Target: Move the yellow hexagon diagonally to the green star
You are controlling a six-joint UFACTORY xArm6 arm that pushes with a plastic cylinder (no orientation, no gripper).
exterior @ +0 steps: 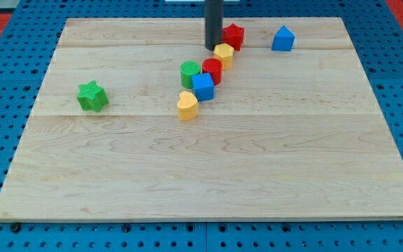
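The yellow hexagon [223, 54] lies near the view's top centre of the wooden board [208, 175]. My tip [213, 47] stands just to its upper left, touching or almost touching it. The green star [92, 96] lies far off at the view's left. A red star [234, 36] sits just above and right of the hexagon. A red cylinder [212, 71] sits just below and left of it.
A green cylinder [190, 73], a blue cube [203, 87] and a yellow heart [187, 106] form a cluster running down-left from the hexagon. A blue pentagon-like block [283, 38] lies at the view's top right. A blue pegboard surrounds the board.
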